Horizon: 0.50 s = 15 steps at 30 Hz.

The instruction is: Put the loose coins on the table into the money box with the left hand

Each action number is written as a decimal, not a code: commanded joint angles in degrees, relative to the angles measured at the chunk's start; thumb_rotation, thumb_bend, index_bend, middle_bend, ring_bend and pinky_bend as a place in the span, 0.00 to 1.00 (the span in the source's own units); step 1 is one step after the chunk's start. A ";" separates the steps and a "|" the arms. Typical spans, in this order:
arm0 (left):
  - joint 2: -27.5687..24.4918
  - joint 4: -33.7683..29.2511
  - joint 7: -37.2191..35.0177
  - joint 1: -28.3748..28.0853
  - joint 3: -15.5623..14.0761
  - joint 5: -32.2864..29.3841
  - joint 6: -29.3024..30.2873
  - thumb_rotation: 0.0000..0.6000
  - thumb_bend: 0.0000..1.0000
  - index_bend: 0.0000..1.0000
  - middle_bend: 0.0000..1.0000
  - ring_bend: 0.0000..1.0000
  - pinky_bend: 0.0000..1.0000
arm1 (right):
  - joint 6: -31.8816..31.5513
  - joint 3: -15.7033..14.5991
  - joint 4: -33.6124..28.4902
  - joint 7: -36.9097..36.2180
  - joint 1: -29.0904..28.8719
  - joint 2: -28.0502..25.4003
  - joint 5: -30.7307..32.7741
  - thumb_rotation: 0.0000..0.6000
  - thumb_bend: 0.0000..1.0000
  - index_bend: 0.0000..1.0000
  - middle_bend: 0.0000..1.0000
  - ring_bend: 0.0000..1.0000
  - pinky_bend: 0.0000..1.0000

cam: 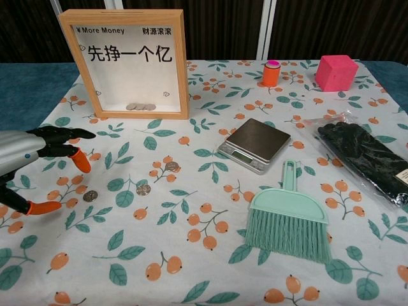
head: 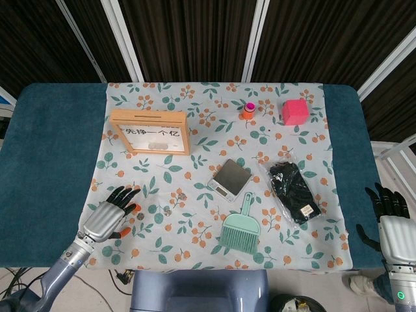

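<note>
- Floral cloth [head: 195,253] over table, biggest item
- Money box [cam: 131,64] upright at far left, several coins already inside
- Left hand [cam: 29,159] above cloth's left edge, fingers spread, holding nothing
- Right hand [head: 390,224] off table's right edge, fingers apart, empty
- Three loose coins [cam: 143,189] lie near left hand, untouched
</note>
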State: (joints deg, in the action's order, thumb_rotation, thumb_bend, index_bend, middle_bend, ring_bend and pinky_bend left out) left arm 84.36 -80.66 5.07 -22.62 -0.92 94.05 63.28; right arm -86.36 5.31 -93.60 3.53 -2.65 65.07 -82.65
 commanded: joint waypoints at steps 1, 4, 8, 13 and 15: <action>0.92 0.96 -0.08 -0.75 0.18 -0.90 -1.10 1.00 0.27 0.34 0.02 0.00 0.00 | -0.05 0.08 -0.02 0.04 0.00 0.02 0.06 1.00 0.39 0.12 0.03 0.02 0.00; 1.81 1.94 -0.47 -1.44 0.30 -1.05 -1.54 1.00 0.30 0.35 0.02 0.00 0.00 | -0.14 0.15 -0.04 0.05 0.07 0.05 0.21 1.00 0.39 0.12 0.03 0.02 0.00; 2.71 3.17 -0.50 -2.13 0.34 -1.30 -2.11 1.00 0.32 0.36 0.02 0.00 0.00 | -0.18 0.23 -0.09 0.01 0.11 0.08 0.35 1.00 0.39 0.12 0.03 0.02 0.00; 3.71 4.78 -0.02 -2.69 0.44 -2.16 -3.09 1.00 0.32 0.40 0.02 0.00 0.00 | -0.17 0.31 -0.17 -0.03 0.13 0.07 0.53 1.00 0.39 0.12 0.03 0.03 0.00; 4.32 5.63 0.07 -3.01 0.38 -2.47 -3.53 1.00 0.32 0.41 0.02 0.00 0.00 | -0.19 0.36 -0.18 -0.04 0.16 0.05 0.63 1.00 0.39 0.12 0.03 0.03 0.00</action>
State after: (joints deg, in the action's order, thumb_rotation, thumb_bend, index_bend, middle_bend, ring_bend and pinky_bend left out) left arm 88.36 -75.41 5.04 -25.42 -0.52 91.79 60.01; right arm -86.55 5.66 -93.78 3.49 -2.50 65.13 -82.03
